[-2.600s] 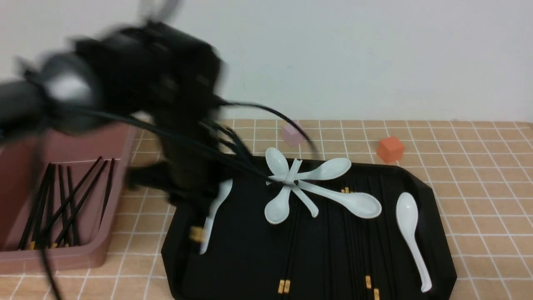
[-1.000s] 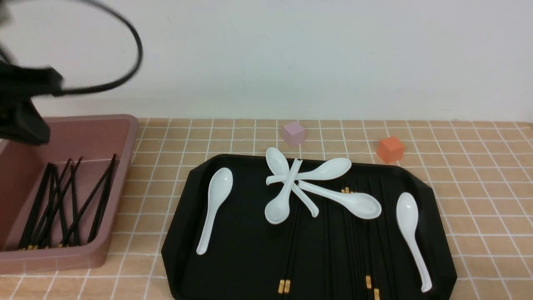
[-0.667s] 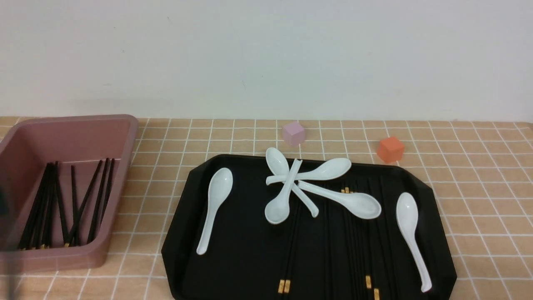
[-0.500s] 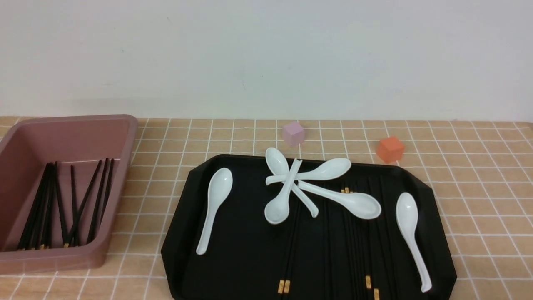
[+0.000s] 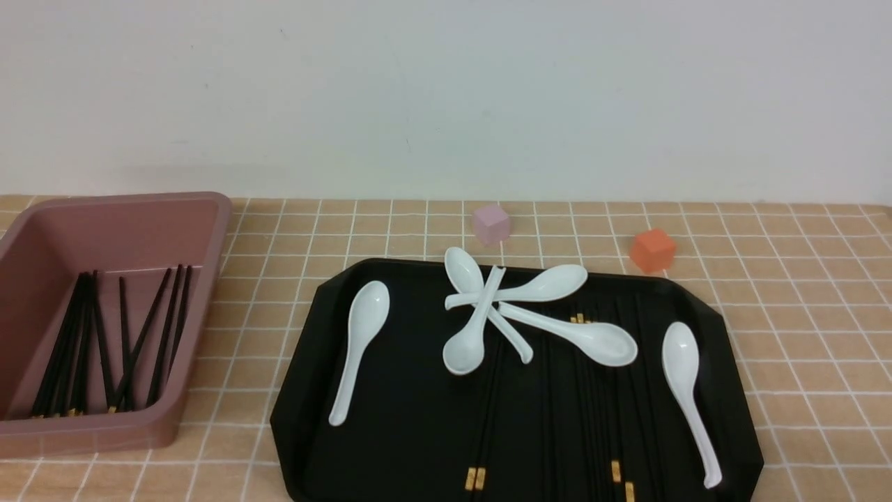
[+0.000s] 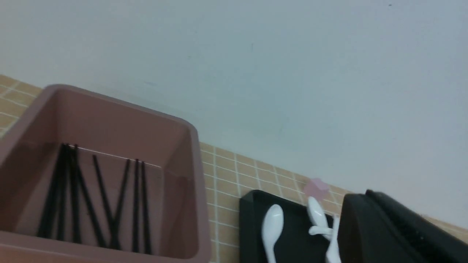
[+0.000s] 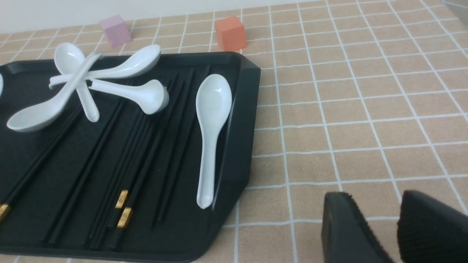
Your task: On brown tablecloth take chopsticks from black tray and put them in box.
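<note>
The right gripper (image 7: 396, 228) hangs low over the brown tablecloth (image 7: 365, 109), its two black fingers (image 7: 347, 233) slightly apart with nothing between them, just off the near right corner of the black tray (image 7: 237, 120). Of the left gripper (image 6: 387, 230) only the dark fingers show at the edge of the left wrist view, its jaws together; it holds nothing visible and sits level with the box (image 6: 197, 175). Neither arm appears in the front view.

On the black tray (image 5: 306, 362), several chopsticks (image 5: 488, 411) lie roughly lengthwise across the middle and right half, gold bands toward the near edge; the right wrist view shows them (image 7: 139, 146) running partly under the white soup spoons (image 7: 91, 80). Four spoons cross in a cluster (image 5: 502, 307) at the tray's far middle. A single spoon (image 5: 359, 348) lies on the tray's left side and another (image 5: 686, 390) along its right rim.

The box (image 5: 209, 230) stands on the brown tablecloth (image 5: 801, 314) to the left of the tray, apart from it. A bundle of chopsticks (image 5: 104, 341) rests inside, leaning fanned against its floor and near wall.

Beyond the tray's far rim sit a pink cube (image 5: 491, 223) and an orange cube (image 5: 653, 249), well apart from each other, in front of a pale wall (image 5: 446, 90).
</note>
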Robot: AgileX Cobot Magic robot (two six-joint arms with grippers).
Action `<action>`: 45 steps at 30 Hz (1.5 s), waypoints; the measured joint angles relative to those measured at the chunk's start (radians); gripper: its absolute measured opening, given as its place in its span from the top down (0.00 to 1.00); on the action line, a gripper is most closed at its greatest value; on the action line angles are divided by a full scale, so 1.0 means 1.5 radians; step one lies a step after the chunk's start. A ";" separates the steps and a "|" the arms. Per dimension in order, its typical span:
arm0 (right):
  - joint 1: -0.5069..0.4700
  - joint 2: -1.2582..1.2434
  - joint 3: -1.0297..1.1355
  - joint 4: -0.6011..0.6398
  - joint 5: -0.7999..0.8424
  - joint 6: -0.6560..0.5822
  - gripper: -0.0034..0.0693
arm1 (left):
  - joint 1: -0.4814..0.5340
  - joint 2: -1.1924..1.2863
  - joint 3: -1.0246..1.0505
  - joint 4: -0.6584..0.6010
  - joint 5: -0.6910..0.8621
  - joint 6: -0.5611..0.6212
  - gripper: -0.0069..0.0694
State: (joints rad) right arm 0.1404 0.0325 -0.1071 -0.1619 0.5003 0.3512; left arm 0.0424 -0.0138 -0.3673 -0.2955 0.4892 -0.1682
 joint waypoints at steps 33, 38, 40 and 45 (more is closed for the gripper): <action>0.000 0.000 0.000 0.000 0.000 0.000 0.62 | -0.080 0.000 0.265 0.129 -0.070 -0.005 0.92; 0.000 0.000 0.000 0.000 0.000 0.000 0.62 | -0.080 0.000 0.265 0.129 -0.070 -0.005 0.92; 0.000 0.000 0.000 0.000 0.000 0.000 0.62 | -0.080 0.000 0.265 0.129 -0.070 -0.005 0.92; 0.000 0.000 0.000 0.000 0.000 0.000 0.62 | -0.080 0.000 0.265 0.129 -0.070 -0.005 0.92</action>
State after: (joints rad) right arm 0.1404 0.0325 -0.1071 -0.1619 0.5003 0.3512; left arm -0.0774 -0.0138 0.0298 -0.1018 0.3849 -0.1757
